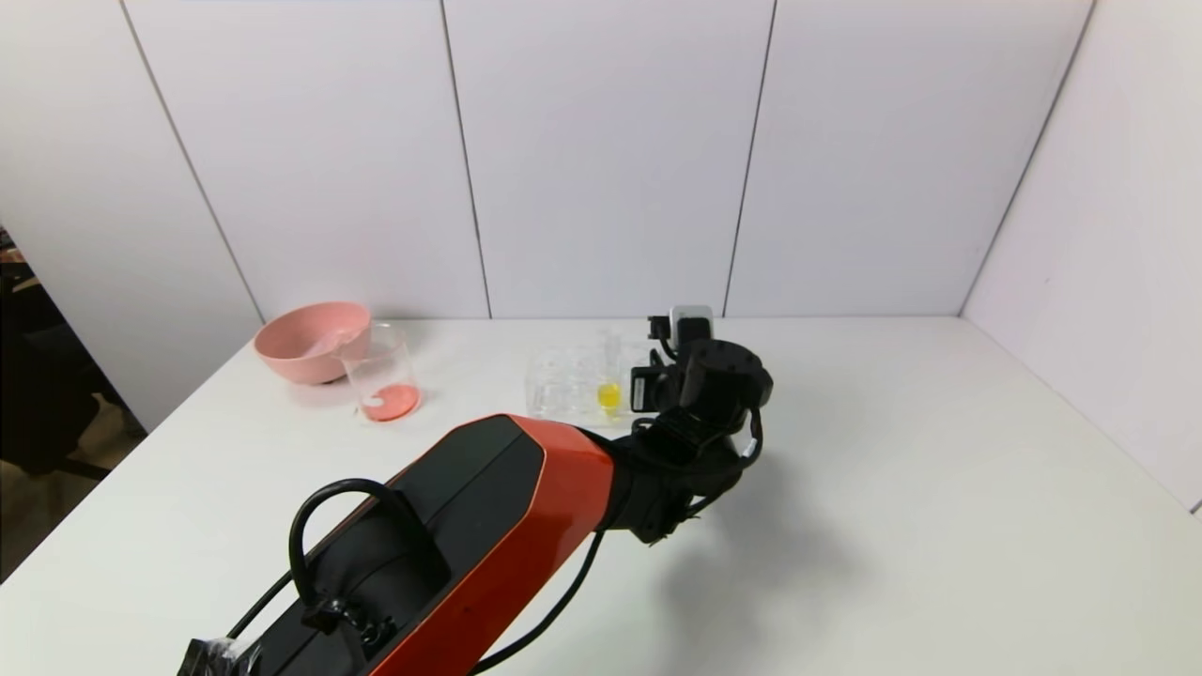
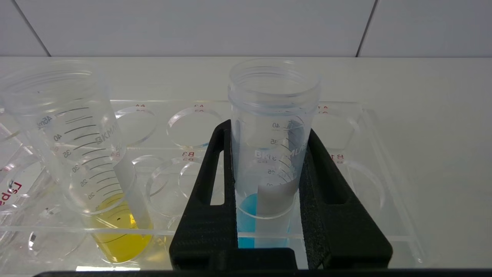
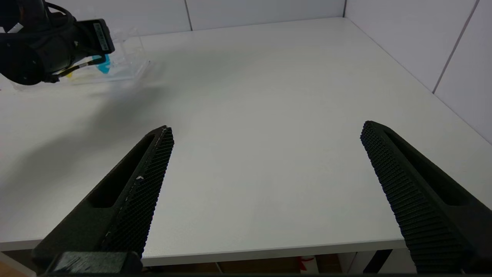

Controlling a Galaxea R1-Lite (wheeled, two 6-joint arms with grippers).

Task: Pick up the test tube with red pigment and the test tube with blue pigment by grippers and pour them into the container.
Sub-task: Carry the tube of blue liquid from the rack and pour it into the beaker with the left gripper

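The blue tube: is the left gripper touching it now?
Touching. In the left wrist view both fingers of the left gripper press against the sides of the blue tube, which stands in the rack.

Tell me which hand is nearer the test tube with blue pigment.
Left. The left hand has its fingers on either side of the test tube with blue pigment in the rack. The right hand hangs open, far off at the table's near edge.

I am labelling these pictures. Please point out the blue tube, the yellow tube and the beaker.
blue tube (image 2: pixel 269 130): left wrist view, on its clear wall above the liquid.
yellow tube (image 2: pixel 82 154): left wrist view, on its marked wall.
beaker (image 1: pixel 379 361): head view, on its glass wall.
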